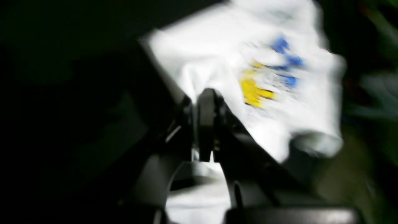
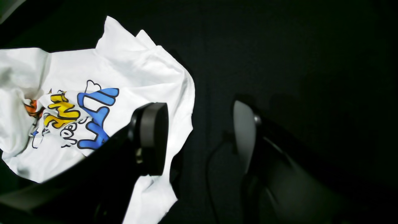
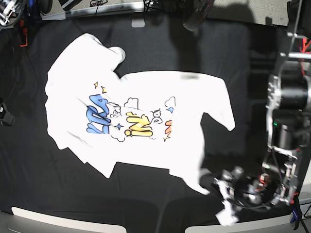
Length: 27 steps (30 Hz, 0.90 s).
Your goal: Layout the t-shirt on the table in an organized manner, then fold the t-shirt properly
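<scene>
left gripper (image 1: 206, 124) pinching t-shirt (image 3: 141, 121) hem, table (image 3: 252, 97)

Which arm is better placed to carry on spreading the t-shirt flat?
Probably the left. The left gripper is shut on the t-shirt at its near edge, ready to pull. The right gripper hangs open beside the cloth above the table, holding nothing.

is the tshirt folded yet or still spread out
Spread out: the white printed cotton t-shirt lies mostly open, print up, on the black cloth-covered table, still wrinkled.
</scene>
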### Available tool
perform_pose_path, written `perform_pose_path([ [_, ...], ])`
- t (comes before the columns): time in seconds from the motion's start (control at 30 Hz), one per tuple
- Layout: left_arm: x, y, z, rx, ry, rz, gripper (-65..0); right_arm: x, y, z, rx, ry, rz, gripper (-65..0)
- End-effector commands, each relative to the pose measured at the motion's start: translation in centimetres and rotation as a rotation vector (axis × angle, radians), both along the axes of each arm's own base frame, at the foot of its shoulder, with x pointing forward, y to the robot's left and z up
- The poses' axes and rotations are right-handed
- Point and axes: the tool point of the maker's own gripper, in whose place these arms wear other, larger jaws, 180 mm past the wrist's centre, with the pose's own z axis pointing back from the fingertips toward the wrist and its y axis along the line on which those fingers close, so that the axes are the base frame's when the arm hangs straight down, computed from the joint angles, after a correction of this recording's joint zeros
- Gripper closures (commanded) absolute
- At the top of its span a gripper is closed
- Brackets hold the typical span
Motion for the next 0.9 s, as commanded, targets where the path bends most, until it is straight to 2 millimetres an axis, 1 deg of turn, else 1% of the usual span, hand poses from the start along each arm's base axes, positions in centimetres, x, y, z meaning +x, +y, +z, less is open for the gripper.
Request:
perform_pose_path([
  [0.0,2.1,1.0,3.0,-0.004,-0.107,0.036,0.0,0.9,-0.6,2.6,-0.026,-0.071,0.010,-32.7],
  [0.1,4.0,3.7,2.9,0.043,-0.183,0.162,0.0,1.1,0.2,2.2,0.008,-0.087,0.014,-32.7],
  [0.13,4.4,4.1,2.6,0.045,-0.182,0.208,0.0,1.3,0.8,2.1,0.036,-0.103,0.017,-32.7],
  [0.2,4.3,4.0,1.5,0.033,-0.148,0.255,0.0,1.9,2.1,1.9,0.093,-0.154,0.014,-32.7],
  [0.23,3.8,3.4,0.6,0.033,-0.125,0.247,0.0,2.5,2.6,1.8,0.114,-0.182,0.007,-32.7],
  [0.3,2.5,1.6,-1.3,0.033,-0.068,0.209,0.0,3.7,3.3,2.0,0.132,-0.243,-0.018,-32.7],
  [0.4,0.7,-1.3,-3.9,0.009,-0.006,0.167,0.0,6.2,3.4,2.9,0.090,-0.342,-0.075,-32.6],
  [0.5,-0.9,-3.7,-5.7,-0.015,0.038,0.132,0.0,8.5,3.6,3.6,0.019,-0.375,-0.103,-32.5],
  [0.57,-1.6,-4.7,-6.3,-0.022,0.056,0.111,0.0,9.9,4.9,3.2,0.021,-0.361,-0.078,-32.5],
  [0.63,-2.0,-5.2,-6.7,-0.025,0.066,0.099,0.0,11.1,6.5,1.8,0.007,-0.309,-0.030,-32.5],
  [0.73,-2.1,-5.2,-6.6,-0.018,0.072,0.093,0.0,12.5,8.7,-1.9,-0.096,-0.179,0.064,-32.4],
  [0.8,-2.1,-5.2,-6.6,-0.013,0.075,0.090,0.0,13.0,10.3,-4.4,-0.143,-0.104,0.132,-32.4],
  [0.87,-2.1,-5.0,-6.6,-0.011,0.075,0.092,0.0,12.9,11.9,-7.0,-0.149,-0.019,0.191,-32.4],
])
